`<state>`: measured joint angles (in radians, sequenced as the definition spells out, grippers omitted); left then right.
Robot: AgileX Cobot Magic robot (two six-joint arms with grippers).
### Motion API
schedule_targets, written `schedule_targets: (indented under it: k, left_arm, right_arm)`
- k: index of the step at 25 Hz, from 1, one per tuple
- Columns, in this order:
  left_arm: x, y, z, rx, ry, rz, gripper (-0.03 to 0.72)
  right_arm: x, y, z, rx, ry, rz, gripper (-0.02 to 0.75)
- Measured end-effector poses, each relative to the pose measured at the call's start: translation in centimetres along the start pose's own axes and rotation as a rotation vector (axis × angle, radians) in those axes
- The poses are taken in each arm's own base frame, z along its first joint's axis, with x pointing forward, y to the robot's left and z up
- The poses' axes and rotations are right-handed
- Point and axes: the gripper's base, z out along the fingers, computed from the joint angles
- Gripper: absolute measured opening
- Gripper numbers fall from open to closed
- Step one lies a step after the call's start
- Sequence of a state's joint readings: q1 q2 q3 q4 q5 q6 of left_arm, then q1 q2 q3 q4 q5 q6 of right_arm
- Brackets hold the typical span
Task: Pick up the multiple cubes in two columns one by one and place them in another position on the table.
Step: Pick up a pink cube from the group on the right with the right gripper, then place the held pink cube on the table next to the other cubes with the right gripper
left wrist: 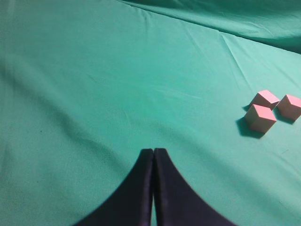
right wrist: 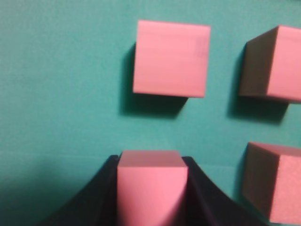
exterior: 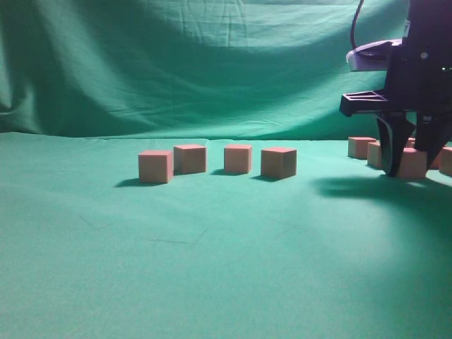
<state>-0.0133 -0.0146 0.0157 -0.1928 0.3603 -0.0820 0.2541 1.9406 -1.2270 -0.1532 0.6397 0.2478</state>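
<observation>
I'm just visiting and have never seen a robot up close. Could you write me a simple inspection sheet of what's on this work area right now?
Surface: table under teal-green cloth, slightly creased.
Job's things: four cubes in a loose row mid-table; more cubes grouped at the right.
Clutter: nothing seen.
Grippers: right gripper down on the table, one cube between its fingers; left gripper shut, empty, above bare cloth.
Cables: one dark cable running up from the right arm.
Surroundings: wrinkled green backdrop curtain behind the table.
</observation>
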Motion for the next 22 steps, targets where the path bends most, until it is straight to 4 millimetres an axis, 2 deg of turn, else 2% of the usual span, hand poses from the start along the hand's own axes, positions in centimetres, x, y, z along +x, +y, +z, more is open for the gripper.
schedule_targets:
  k: [4,6,9,11,14,17,22]
  left_arm:
    - [0.0,0.0,0.0,0.000,0.000,0.000,0.000]
    - [0.0,0.0,0.0,0.000,0.000,0.000,0.000]
    - [0.0,0.0,0.0,0.000,0.000,0.000,0.000]
    - [0.0,0.0,0.0,0.000,0.000,0.000,0.000]
    - [0.0,0.0,0.0,0.000,0.000,0.000,0.000]
    - [0.0,0.0,0.0,0.000,0.000,0.000,0.000]
    - [0.0,0.0,0.0,0.000,0.000,0.000,0.000]
  right_arm:
    - [0.0,0.0,-0.2,0.002,0.022,0.008,0.268]
    - [-0.5,0.0,-1.0,0.004,0.030,0.013,0.268]
    - [-1.5,0.6,-4.0,0.000,0.000,0.005,0.268]
    - [-1.7,1.5,-6.6,-0.009,-0.033,-0.014,0.268]
    - [-1.0,3.4,-10.2,-0.032,-0.061,-0.068,0.268]
    - [0.4,5.8,-12.7,-0.056,-0.056,-0.155,0.268]
    - [2.8,10.5,-14.1,-0.101,-0.013,-0.295,0.268]
